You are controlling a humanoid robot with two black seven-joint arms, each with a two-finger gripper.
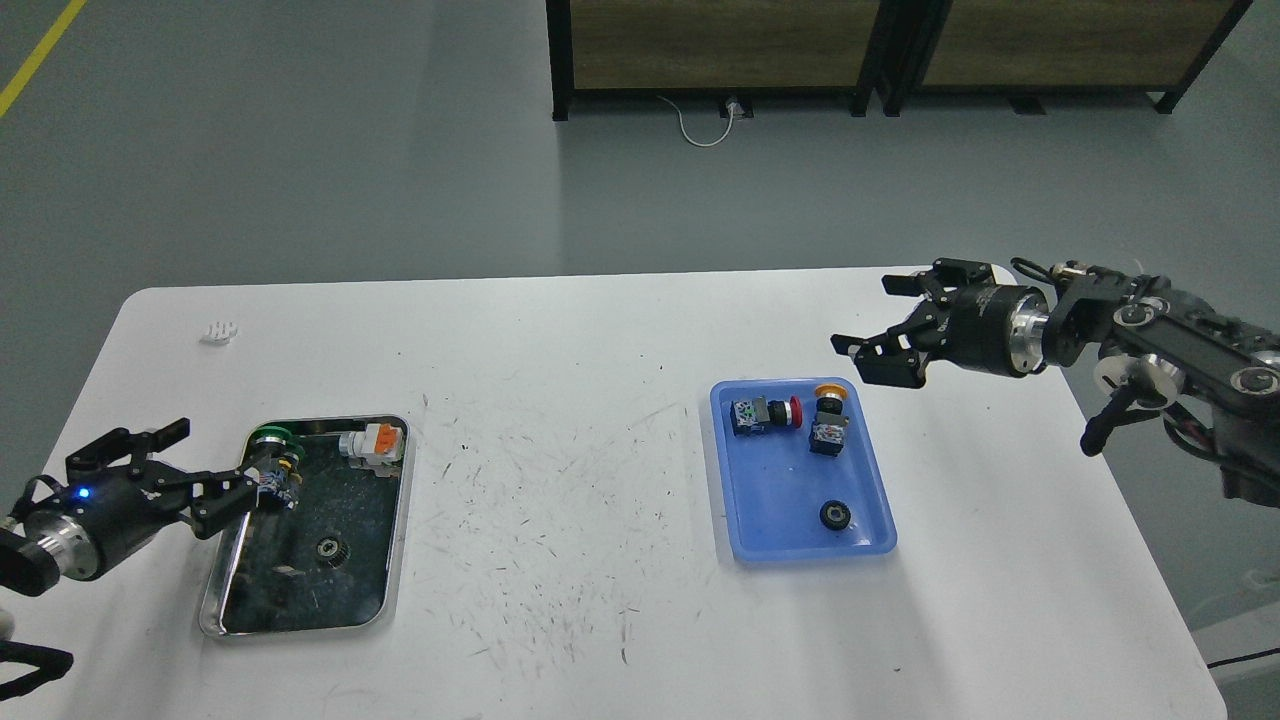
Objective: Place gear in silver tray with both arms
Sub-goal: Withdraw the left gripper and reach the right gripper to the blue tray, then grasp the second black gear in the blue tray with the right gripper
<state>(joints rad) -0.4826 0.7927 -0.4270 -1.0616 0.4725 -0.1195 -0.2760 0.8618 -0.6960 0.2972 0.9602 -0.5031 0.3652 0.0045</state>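
Observation:
The silver tray (222,600) lies at the table's left front. A small black gear (330,550) lies on its dark bottom, with a green-capped button part (275,455) and a white-orange switch (372,445) at its far end. A second black gear (834,515) lies in the blue tray (760,540) at the right. My left gripper (195,470) is open and empty, its fingers reaching over the silver tray's left rim. My right gripper (872,318) is open and empty, raised beyond the blue tray's far right corner.
The blue tray also holds a red-capped button (765,414) and a yellow-capped button (829,420). A small white object (219,331) lies near the table's far left corner. Dark cabinets (880,45) stand on the floor behind the table.

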